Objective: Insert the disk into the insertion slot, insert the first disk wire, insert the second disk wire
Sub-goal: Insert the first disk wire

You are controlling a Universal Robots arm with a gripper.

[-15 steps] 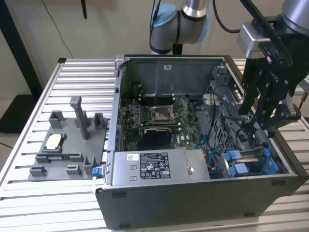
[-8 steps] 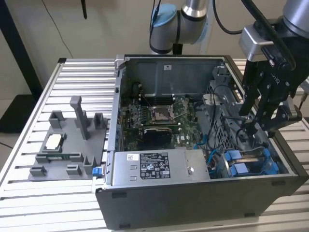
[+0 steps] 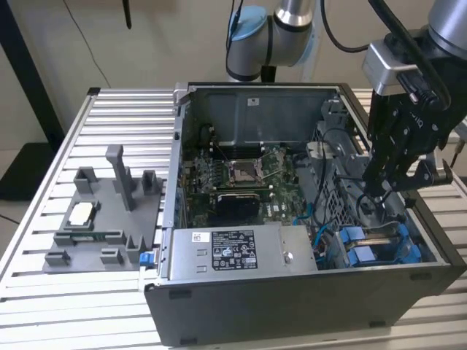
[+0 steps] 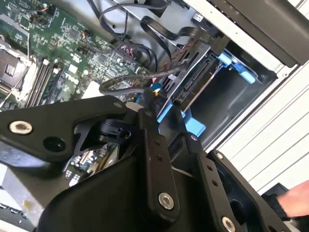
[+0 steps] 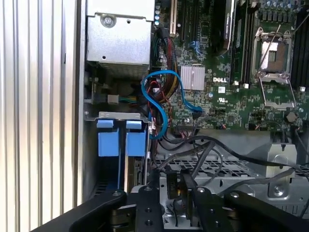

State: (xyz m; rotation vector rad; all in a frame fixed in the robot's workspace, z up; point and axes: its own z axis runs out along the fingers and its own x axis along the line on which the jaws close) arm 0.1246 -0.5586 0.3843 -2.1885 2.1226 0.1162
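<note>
The open computer case (image 3: pixel 292 219) lies on the slatted table. In the exterior view, the insertion slot (image 3: pixel 379 251), a grey bay with blue rails, is in the case's near right corner. In the second wrist view the disk (image 4: pixel 195 84) sits inside the slot (image 4: pixel 236 67), between the blue rails. My black gripper (image 3: pixel 381 186) hangs over the drive cage just behind the slot. In the first wrist view its fingers (image 5: pixel 155 193) are closed on the black plug of a disk wire (image 5: pixel 175 185). In the second wrist view a braided wire (image 4: pixel 123 84) runs to the gripper (image 4: pixel 161 113).
A grey plastic tray (image 3: pixel 102 219) with upright posts stands at the exterior view's left. The motherboard (image 3: pixel 241 179), the power supply (image 3: pixel 226 251) and loose blue and black cables (image 5: pixel 159 106) crowd the case. Part of a hand (image 4: pixel 294 203) shows beside the gripper body.
</note>
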